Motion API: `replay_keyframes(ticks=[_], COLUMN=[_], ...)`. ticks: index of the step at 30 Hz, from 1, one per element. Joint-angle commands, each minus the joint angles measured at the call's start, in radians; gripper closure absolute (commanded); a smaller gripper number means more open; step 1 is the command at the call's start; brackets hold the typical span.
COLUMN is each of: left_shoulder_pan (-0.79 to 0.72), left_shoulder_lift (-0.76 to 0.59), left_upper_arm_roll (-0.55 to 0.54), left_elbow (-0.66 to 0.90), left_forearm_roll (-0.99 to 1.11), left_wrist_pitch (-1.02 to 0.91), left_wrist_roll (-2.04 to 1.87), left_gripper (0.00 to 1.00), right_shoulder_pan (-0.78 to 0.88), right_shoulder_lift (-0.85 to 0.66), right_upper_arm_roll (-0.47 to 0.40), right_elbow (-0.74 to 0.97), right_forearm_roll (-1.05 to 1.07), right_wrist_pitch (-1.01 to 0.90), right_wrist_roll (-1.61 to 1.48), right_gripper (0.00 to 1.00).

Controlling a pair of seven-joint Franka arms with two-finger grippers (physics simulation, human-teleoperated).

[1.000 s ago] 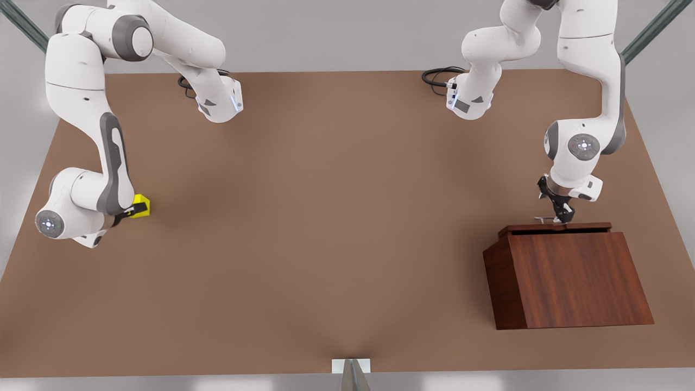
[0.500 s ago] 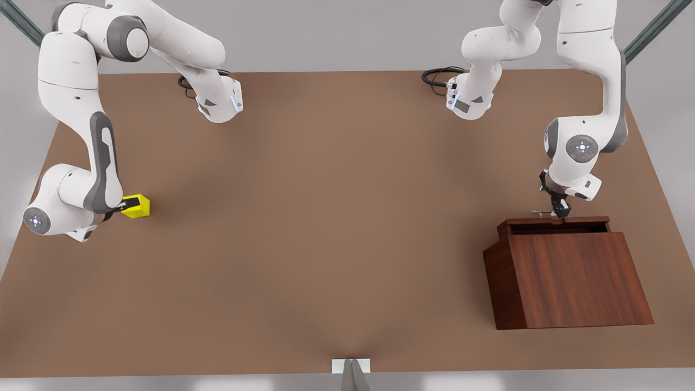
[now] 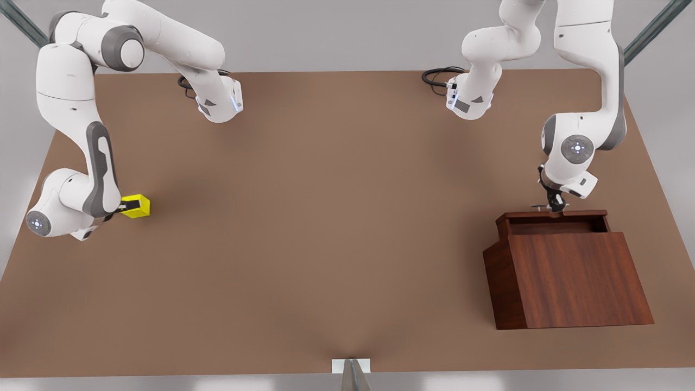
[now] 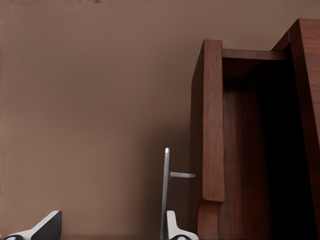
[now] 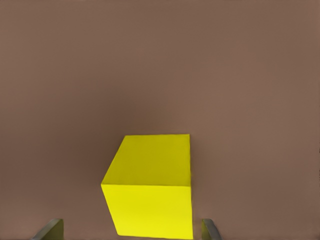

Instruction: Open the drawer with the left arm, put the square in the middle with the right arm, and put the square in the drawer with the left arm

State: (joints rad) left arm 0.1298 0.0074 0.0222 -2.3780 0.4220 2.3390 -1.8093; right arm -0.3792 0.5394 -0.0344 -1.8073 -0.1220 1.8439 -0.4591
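The drawer [image 3: 554,222] of the slanted wooden box [image 3: 575,277] stands partly pulled out at the front view's right, its dark inside showing. My left gripper [image 3: 555,205] is at the drawer's silver handle [image 3: 540,207]. In the left wrist view the gripper [image 4: 112,221] is open, with one finger [image 4: 174,227] hooked between the handle [image 4: 166,185] and the drawer front [image 4: 210,125]. The yellow square [image 3: 137,206] rests on the table at the front view's left. My right gripper [image 3: 126,206] is open and straddles the square [image 5: 152,185], its fingers low on either side. The middle [image 3: 336,217] is bare brown tabletop.
Both arm bases and black cables [image 3: 437,76] sit along the table's back edge. A small white bracket [image 3: 351,366] stands at the front edge. The box takes up the front right corner of the table.
The drawer has slid further out toward the back of the table, drawn by my left gripper. The right arm shifted slightly around the square, which stayed in place.
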Motion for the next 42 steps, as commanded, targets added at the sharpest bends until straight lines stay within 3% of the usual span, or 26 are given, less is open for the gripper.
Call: replay_keyframes(ticks=[1,21,23,25,28,29,30,42], left_shoulder_pan=[-0.027,-0.027,-0.027,-0.027,-0.027,-0.027,-0.027,-0.027], left_shoulder_lift=[-0.003,-0.072,-0.110,-0.129,-0.112,-0.098,-0.092,-0.084], left_upper_arm_roll=[-0.004,-0.093,-0.156,-0.205,-0.203,-0.202,-0.194,-0.168], left_elbow=[0.000,0.025,0.121,0.479,0.666,0.717,0.740,0.740], left_forearm_roll=[0.000,-0.031,-0.060,-0.325,-0.353,-0.339,-0.327,-0.327], left_wrist_pitch=[-0.052,-0.164,-0.351,-0.770,-0.837,-0.865,-0.885,-0.929], left_wrist_roll=[0.015,0.018,0.039,0.168,0.941,1.359,1.574,1.591], left_gripper=[0.01,0.00,0.01,0.01,0.01,0.01,0.01,0.00], right_shoulder_pan=[-0.003,0.003,0.002,0.002,0.003,0.002,0.002,0.005], right_shoulder_lift=[0.002,0.040,0.048,0.048,0.047,0.045,0.047,0.053], right_upper_arm_roll=[0.001,0.004,0.004,0.004,0.002,0.004,0.004,0.004], right_elbow=[0.000,-0.007,-0.004,-0.007,-0.009,-0.009,-0.009,-0.023], right_forearm_roll=[-0.001,-0.027,-0.030,-0.033,-0.033,-0.033,-0.033,-0.071], right_wrist_pitch=[0.031,0.072,0.072,0.072,0.060,0.057,0.057,0.055], right_wrist_roll=[0.023,-0.046,-0.049,-0.049,-0.050,-0.050,-0.055,-0.062], right_gripper=[0.00,0.00,0.00,0.00,0.00,0.00,0.00,0.00])
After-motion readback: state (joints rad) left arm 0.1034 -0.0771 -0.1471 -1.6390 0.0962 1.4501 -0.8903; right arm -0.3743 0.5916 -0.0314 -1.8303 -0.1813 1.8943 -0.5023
